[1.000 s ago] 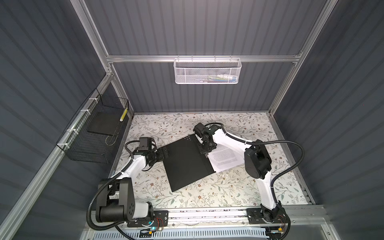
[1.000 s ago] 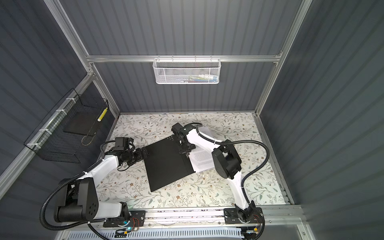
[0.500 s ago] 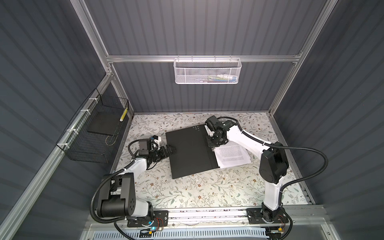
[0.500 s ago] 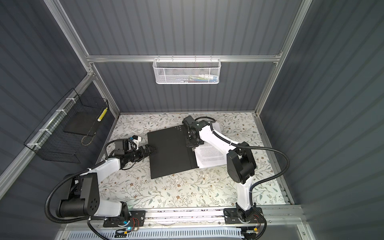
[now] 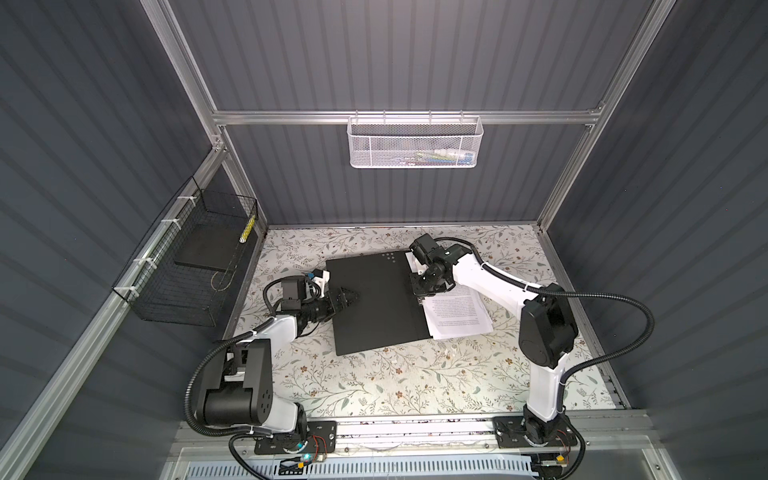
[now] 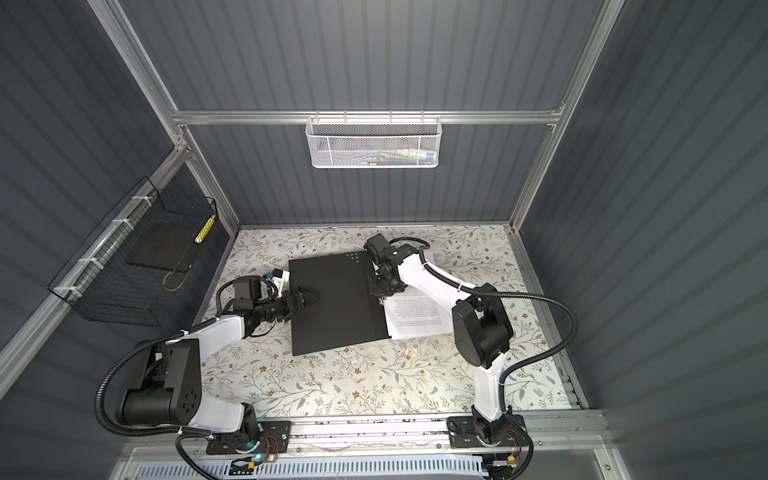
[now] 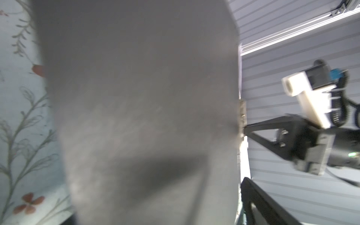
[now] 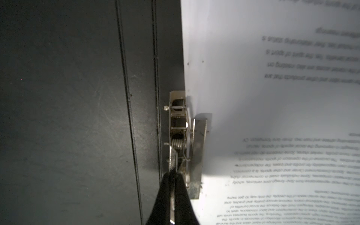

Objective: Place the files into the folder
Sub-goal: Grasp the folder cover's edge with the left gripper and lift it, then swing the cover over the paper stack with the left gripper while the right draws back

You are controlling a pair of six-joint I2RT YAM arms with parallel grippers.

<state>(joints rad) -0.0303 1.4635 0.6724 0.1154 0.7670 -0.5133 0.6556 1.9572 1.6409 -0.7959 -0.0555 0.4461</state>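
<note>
My flat black open folder (image 5: 376, 307) lies mid-frame on the flowered table (image 5: 374, 382), white paper files (image 5: 457, 318) against its right edge.

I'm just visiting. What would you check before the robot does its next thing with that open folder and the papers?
1. The folder lies open, black inside up: ok.
2. The files lie beside its spine: ok.
3. The files are stacked square: not ok, the sheets fan out.
4. The files sit under the metal clip: cannot tell.
5. The right gripper is shut on the clip's lever: ok.
6. The left gripper is open at the cover's left edge: ok.
</note>
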